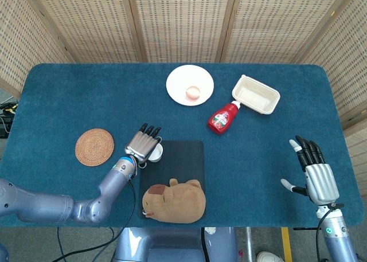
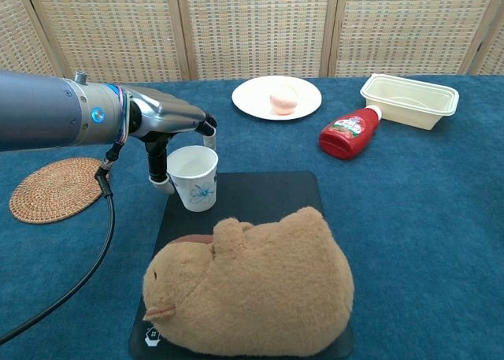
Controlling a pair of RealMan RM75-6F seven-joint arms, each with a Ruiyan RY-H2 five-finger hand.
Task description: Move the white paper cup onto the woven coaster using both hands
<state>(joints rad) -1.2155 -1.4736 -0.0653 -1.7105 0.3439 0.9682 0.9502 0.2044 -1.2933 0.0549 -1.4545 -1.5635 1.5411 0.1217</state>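
Observation:
The white paper cup (image 2: 193, 183) with a blue flower print stands at the back left corner of a black mat (image 2: 268, 191), tilted slightly to the left. My left hand (image 2: 169, 124) grips it, fingers curled over the far rim and thumb against its left side. From the head view the hand (image 1: 143, 143) covers most of the cup (image 1: 156, 152). The woven coaster (image 1: 94, 147) lies bare on the blue cloth to the left of the hand, seen too in the chest view (image 2: 55, 188). My right hand (image 1: 314, 173) hovers open at the near right, far from the cup.
A brown plush animal (image 2: 252, 285) fills the near half of the mat. At the back stand a white plate (image 1: 179, 90) with a pinkish round item, a red ketchup bottle (image 1: 223, 117) on its side and a cream container (image 1: 274, 92).

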